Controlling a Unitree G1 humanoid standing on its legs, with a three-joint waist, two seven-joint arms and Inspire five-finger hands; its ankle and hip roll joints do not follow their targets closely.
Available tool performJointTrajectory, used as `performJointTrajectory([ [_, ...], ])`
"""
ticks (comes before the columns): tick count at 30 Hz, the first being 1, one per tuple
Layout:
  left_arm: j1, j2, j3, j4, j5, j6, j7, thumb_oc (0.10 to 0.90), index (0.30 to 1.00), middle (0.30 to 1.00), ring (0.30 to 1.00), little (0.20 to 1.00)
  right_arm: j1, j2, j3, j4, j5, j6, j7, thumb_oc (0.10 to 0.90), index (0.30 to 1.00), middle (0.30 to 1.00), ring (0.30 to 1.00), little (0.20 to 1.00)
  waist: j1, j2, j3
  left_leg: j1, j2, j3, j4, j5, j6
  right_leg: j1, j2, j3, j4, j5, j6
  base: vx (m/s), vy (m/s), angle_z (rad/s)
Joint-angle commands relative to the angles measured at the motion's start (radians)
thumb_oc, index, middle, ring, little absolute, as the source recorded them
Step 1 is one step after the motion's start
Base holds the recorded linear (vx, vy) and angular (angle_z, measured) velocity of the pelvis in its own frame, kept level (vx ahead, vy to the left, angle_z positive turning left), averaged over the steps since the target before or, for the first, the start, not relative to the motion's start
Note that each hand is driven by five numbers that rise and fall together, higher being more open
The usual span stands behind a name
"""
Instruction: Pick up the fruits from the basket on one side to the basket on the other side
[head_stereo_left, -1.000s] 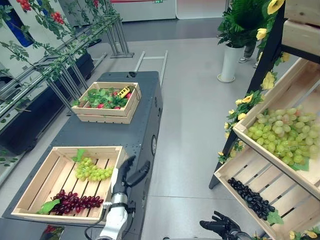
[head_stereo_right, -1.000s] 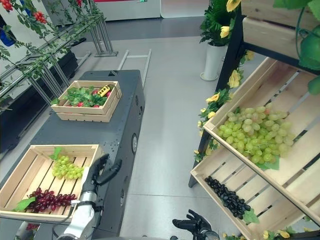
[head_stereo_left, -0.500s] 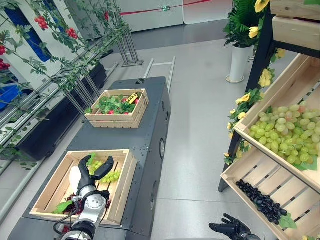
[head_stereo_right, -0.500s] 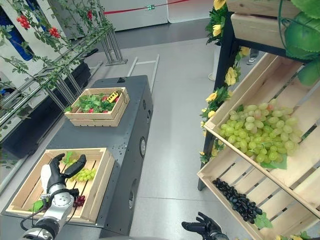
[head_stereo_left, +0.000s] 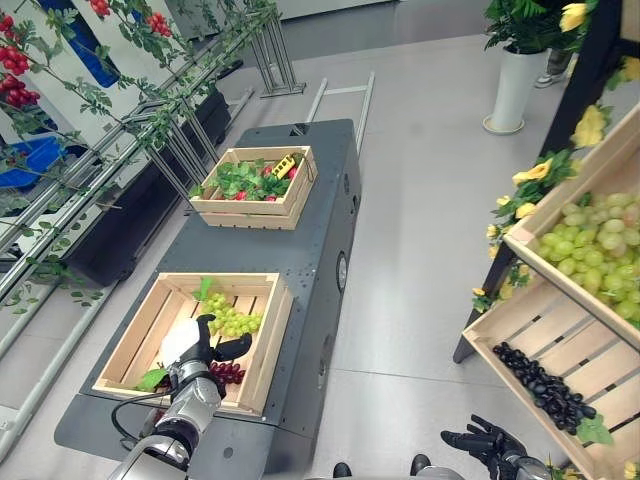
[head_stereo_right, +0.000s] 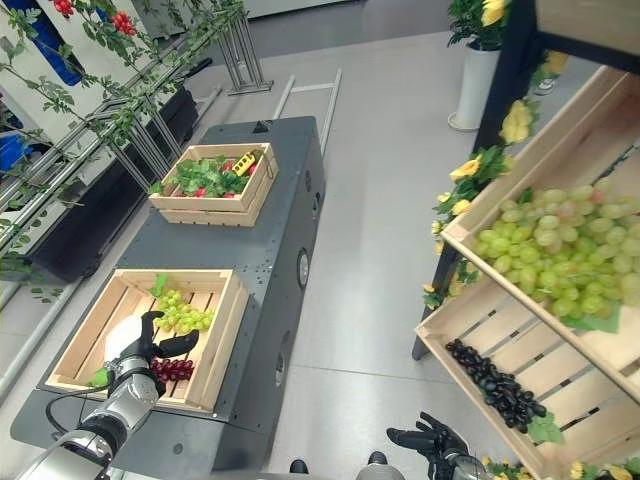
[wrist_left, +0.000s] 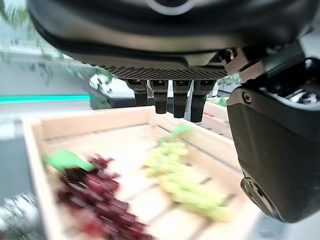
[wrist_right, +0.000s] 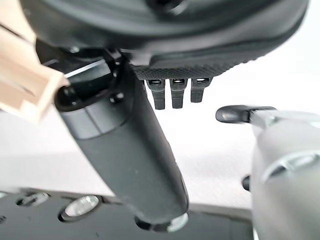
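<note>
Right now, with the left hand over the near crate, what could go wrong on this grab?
1. The left hand is open above the red grapes, and the green grapes lie close beside them, so closing may snag both bunches.
2. The red bunch lies near the wooden crate wall; fingers could catch the wood.
3. The right hand hangs low near the shelf of black grapes; a swing could clip that shelf.

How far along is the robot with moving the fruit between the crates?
Nothing looks moved yet. The green grapes and red grapes both lie in the near crate. The left hand is open above them, holding nothing. The right hand hangs by the lower shelf, open and idle. Left to do: grasp a bunch and carry it to the other side.
</note>
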Motion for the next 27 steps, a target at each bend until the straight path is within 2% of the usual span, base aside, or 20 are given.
performJointTrajectory([
  [1,-0.094,0.19,0.056,0.026,0.086,0.064,0.062,0.8,0.9,0.9,0.9,0.9,-0.039,0.037,0.011,-0.027,0.067,-0.056,0.073,0.8,0.9,0.9,0.9,0.9,0.025,-0.074,-0.001,-0.082,-0.075,0.013,0.149,-0.147,0.003,-0.026,-0.011,0.066,0.163,-0.174,-0.029,-0.1,0.153,0.13],
  [5,-0.201,0.27,0.039,0.033,-0.025,0.085,0.124,0.8,0.9,0.9,0.9,0.9,-0.124,0.005,0.051,-0.057,0.13,-0.064,0.115,0.8,0.9,0.9,0.9,0.9,0.031,-0.088,0.12,-0.233,-0.059,0.047,0.283,-0.158,0.009,-0.191,-0.029,0.056,0.329,-0.213,-0.051,-0.29,0.171,-0.02],
  [7,-0.255,0.303,0.042,0.035,-0.092,0.072,0.15,0.8,0.9,0.9,0.9,0.9,-0.152,0.001,0.071,-0.058,0.15,-0.066,0.112,0.8,0.9,0.9,0.9,0.9,0.037,-0.102,0.167,-0.305,-0.053,0.056,0.387,-0.192,0.008,-0.264,-0.042,0.058,0.433,-0.245,-0.055,-0.2,0.089,0.2],
  [8,-0.263,0.307,0.043,0.034,-0.105,0.069,0.155,0.8,0.9,0.9,0.9,0.9,-0.157,0.0,0.074,-0.06,0.153,-0.066,0.111,0.8,0.9,0.9,0.9,0.9,0.038,-0.104,0.174,-0.32,-0.052,0.057,0.405,-0.197,0.008,-0.279,-0.045,0.058,0.451,-0.248,-0.056,-0.23,0.089,0.19],
  [10,-0.314,0.343,0.072,0.007,-0.211,0.062,0.182,0.8,0.9,0.9,0.9,0.9,-0.166,-0.001,0.091,-0.089,0.175,-0.063,0.093,0.8,0.9,0.9,0.9,0.9,0.049,-0.12,0.22,-0.419,-0.042,0.051,0.539,-0.24,0.016,-0.358,-0.061,0.05,0.581,-0.289,-0.07,-0.17,0.118,0.21],
  [11,-0.324,0.349,0.086,0.009,-0.186,0.063,0.18,0.8,0.9,0.9,0.9,0.9,-0.164,-0.003,0.094,-0.105,0.182,-0.062,0.089,0.8,0.9,0.9,0.9,0.9,0.051,-0.125,0.233,-0.455,-0.035,0.051,0.587,-0.259,0.02,-0.384,-0.071,0.046,0.633,-0.308,-0.075,-0.08,0.087,0.1],
  [12,-0.324,0.349,0.086,0.009,-0.185,0.063,0.18,0.8,0.9,0.9,0.9,0.9,-0.164,-0.003,0.094,-0.105,0.182,-0.062,0.089,0.8,0.9,0.9,0.9,0.9,0.051,-0.125,0.233,-0.457,-0.034,0.051,0.589,-0.26,0.02,-0.386,-0.071,0.046,0.634,-0.309,-0.075,-0.07,0.078,0.0],
  [15,-0.343,0.373,0.055,-0.001,-0.109,0.105,0.155,0.8,0.9,0.9,0.9,0.9,-0.166,-0.011,0.093,-0.147,0.19,-0.058,0.09,0.8,0.9,0.9,0.9,0.9,0.053,-0.137,0.257,-0.525,-0.019,0.062,0.684,-0.297,0.027,-0.442,-0.09,0.037,0.73,-0.341,-0.081,-0.05,0.079,-0.05],
  [18,-0.353,0.392,0.036,0.002,-0.089,0.102,0.158,0.8,0.9,0.9,0.9,0.9,-0.18,-0.028,0.095,-0.167,0.187,-0.063,0.103,0.8,0.9,0.9,0.9,0.9,0.057,-0.147,0.285,-0.576,-0.004,0.065,0.765,-0.327,0.035,-0.488,-0.104,0.036,0.809,-0.366,-0.083,-0.03,0.079,0.04],
  [27,-0.426,0.465,-0.047,-0.025,0.046,0.115,0.194,0.8,0.9,0.9,0.9,0.9,-0.209,-0.064,0.091,-0.165,0.196,-0.069,0.132,0.8,0.9,0.9,0.9,0.9,0.079,-0.17,0.345,-0.645,0.015,0.055,0.858,-0.36,0.053,-0.557,-0.121,0.031,0.913,-0.389,-0.078,-0.02,0.041,0.03],
])
